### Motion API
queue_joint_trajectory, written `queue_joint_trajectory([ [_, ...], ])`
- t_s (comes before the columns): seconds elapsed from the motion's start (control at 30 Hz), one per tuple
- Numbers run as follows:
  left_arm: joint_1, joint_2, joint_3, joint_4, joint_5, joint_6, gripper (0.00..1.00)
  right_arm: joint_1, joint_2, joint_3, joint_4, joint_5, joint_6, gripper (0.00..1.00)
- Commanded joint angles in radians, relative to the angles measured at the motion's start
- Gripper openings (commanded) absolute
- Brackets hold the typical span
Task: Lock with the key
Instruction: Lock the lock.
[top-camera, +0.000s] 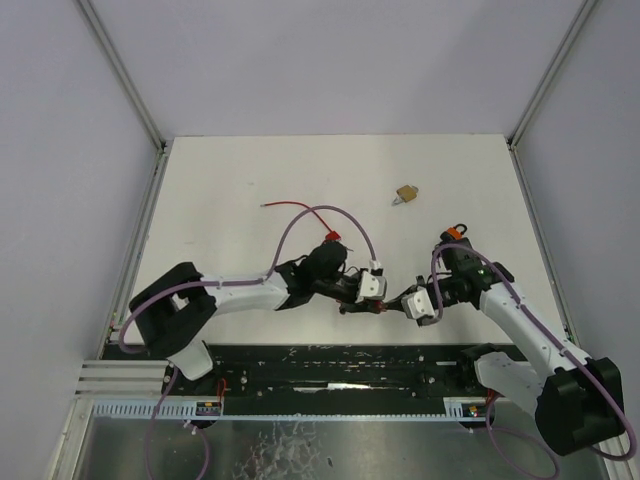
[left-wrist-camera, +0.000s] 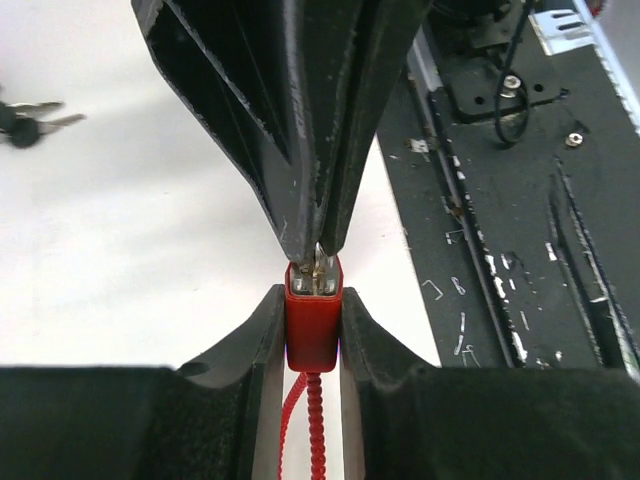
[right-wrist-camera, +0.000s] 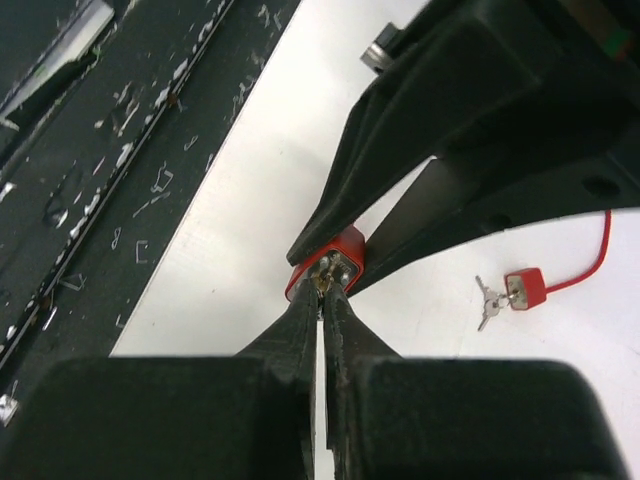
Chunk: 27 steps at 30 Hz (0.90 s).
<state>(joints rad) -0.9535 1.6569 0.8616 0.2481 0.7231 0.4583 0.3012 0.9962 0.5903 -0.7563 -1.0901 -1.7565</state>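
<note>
A small red padlock (left-wrist-camera: 312, 330) with a red cable shackle sits clamped between the fingers of my left gripper (left-wrist-camera: 312, 300), keyhole end facing away. My right gripper (right-wrist-camera: 322, 290) meets it head-on and is shut on the key (right-wrist-camera: 323, 280), whose tip is at the lock's keyhole face (right-wrist-camera: 340, 258). In the top view both grippers, left (top-camera: 381, 298) and right (top-camera: 399, 303), touch tip to tip near the table's front edge. The key itself is mostly hidden by the right fingers.
A second red padlock (right-wrist-camera: 525, 287) with a long red cable (top-camera: 300, 208) and loose keys (right-wrist-camera: 487, 300) lies behind the left arm. A brass padlock (top-camera: 405, 193) sits farther back. The black base rail (top-camera: 340, 365) runs along the near edge.
</note>
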Motion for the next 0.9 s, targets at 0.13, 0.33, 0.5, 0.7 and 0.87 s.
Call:
queue_joint_trajectory([
  [0.13, -0.027, -0.102, -0.204, 0.275, -0.361, 0.069, 0.00, -0.001, 0.014, 0.053, 0.023, -0.101, 0.190, 0.00],
  [0.33, -0.030, -0.028, -0.099, 0.084, -0.229, 0.081, 0.00, 0.010, -0.064, 0.001, -0.001, -0.005, 0.020, 0.00],
  [0.5, -0.015, 0.043, 0.012, -0.091, -0.106, 0.052, 0.02, 0.009, -0.017, 0.030, -0.046, -0.009, 0.033, 0.00],
  [0.7, -0.003, -0.012, -0.079, 0.108, -0.161, -0.006, 0.10, 0.008, -0.017, 0.033, -0.016, -0.004, 0.118, 0.00],
  [0.87, -0.004, -0.077, -0.179, 0.339, -0.196, -0.116, 0.37, 0.005, 0.032, 0.046, -0.020, -0.039, 0.182, 0.00],
])
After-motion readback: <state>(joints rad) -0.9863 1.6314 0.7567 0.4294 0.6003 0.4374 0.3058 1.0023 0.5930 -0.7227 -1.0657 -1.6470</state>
